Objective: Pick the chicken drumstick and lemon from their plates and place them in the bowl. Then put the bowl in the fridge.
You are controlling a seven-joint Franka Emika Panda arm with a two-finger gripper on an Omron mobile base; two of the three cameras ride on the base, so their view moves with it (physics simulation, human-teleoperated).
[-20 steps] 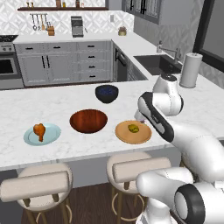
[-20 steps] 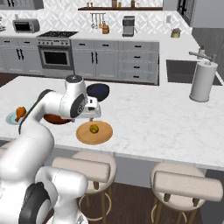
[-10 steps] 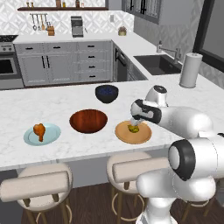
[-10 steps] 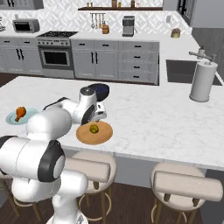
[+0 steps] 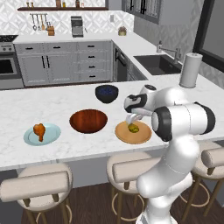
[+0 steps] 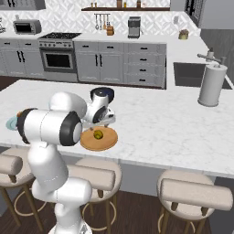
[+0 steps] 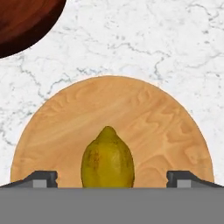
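Yellow-green lemon (image 7: 107,156) resting on tan plate (image 7: 61,131), between spread, released gripper (image 7: 112,178) fingertips (image 7: 43,178), not grasped. Brown bowl (image 5: 88,120) beside plate. Drumstick (image 5: 39,130) on blue plate (image 5: 51,135), far side of bowl.

I can read no text, label, brand, number or sign on anything from any of my three camera feeds.

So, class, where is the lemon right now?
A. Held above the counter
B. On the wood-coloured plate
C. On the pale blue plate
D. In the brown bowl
B: the lemon lies on the wood-coloured plate, between the open tool tips, not lifted.
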